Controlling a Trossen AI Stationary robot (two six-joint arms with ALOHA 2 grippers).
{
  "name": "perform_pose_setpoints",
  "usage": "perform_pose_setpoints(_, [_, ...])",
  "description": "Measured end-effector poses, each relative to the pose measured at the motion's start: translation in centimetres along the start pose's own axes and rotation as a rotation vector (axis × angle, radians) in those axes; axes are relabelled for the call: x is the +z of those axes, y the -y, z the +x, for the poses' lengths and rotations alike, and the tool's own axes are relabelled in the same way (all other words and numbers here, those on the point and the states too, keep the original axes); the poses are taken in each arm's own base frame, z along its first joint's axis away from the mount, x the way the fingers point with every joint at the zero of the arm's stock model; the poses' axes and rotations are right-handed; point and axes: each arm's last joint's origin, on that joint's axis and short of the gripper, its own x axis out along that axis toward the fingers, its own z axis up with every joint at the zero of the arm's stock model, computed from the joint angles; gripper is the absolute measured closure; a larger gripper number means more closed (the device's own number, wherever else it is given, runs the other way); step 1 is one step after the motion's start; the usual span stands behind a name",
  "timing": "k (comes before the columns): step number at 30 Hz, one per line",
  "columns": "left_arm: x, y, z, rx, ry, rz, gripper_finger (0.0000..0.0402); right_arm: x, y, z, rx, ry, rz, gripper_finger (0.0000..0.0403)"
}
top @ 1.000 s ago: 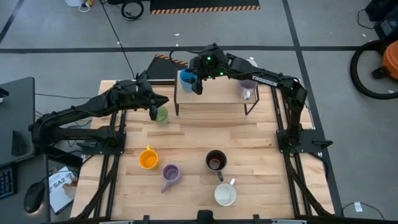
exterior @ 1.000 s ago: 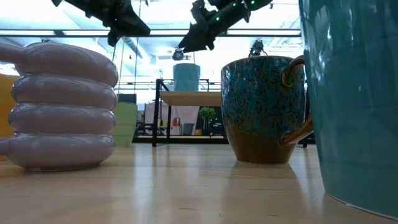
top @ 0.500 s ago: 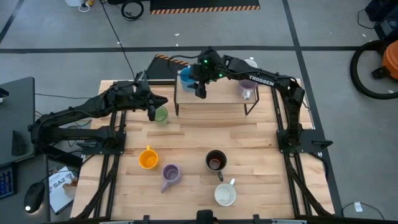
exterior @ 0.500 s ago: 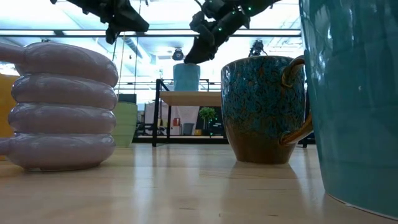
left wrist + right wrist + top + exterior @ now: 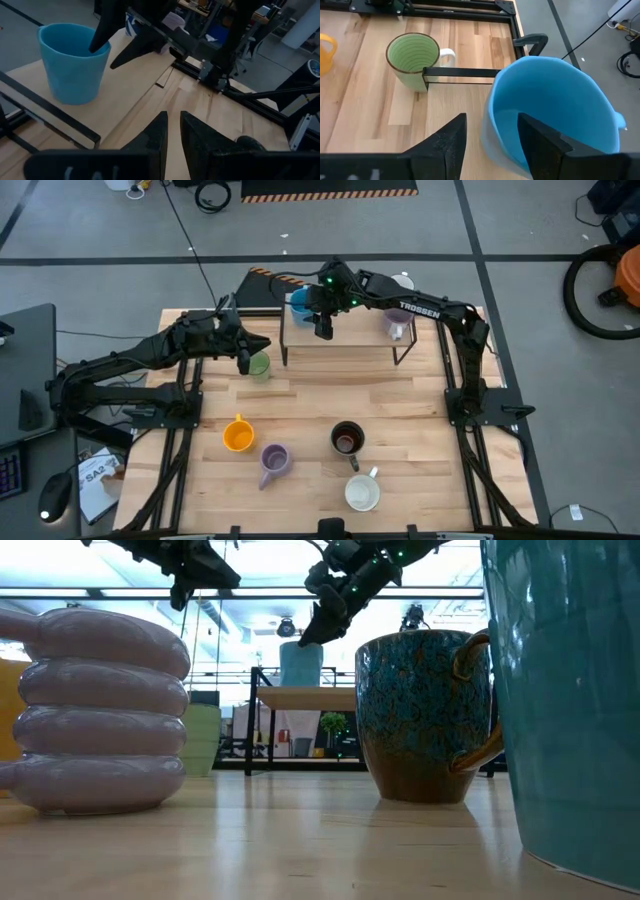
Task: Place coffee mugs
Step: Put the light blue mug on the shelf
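Blue mug [image 5: 551, 112] on shelf, rim betw right pincer [image 5: 490, 137] fingers.

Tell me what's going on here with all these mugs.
The robot is putting coffee mugs onto a small raised shelf at the back of the table. The right hand straddles the rim of the blue mug standing on the shelf's left end, one finger inside and one outside. A lilac mug stands at the shelf's other end. The left hand hovers by the green mug, holding nothing. The orange, second lilac, brown and cream mugs stand on the table's front half.
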Motion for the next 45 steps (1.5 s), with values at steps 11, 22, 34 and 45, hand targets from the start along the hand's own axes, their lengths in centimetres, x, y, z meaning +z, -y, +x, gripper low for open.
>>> perform_pose_setpoints(11, [0.0,0.1,0.0,-0.006,0.001,0.009,0.0347,0.0,0.3,0.0,-0.009,0.011,-0.059,0.0258])
perform_pose_setpoints(22, [0.0,0.1,0.0,-0.006,0.002,0.010,0.0347,0.1,0.7,0.0,-0.018,0.039,-0.057,0.0273])
perform_pose_setpoints(34, [0.3,-1.7,1.1,0.187,0.033,-0.011,0.0340,2.4,1.2,-2.5,-0.063,0.088,-0.022,0.0273])
perform_pose_setpoints(45, [0.2,-6.4,4.1,0.303,-0.061,0.100,0.0286,1.7,2.8,-4.7,-0.068,-0.016,0.127,0.0255])
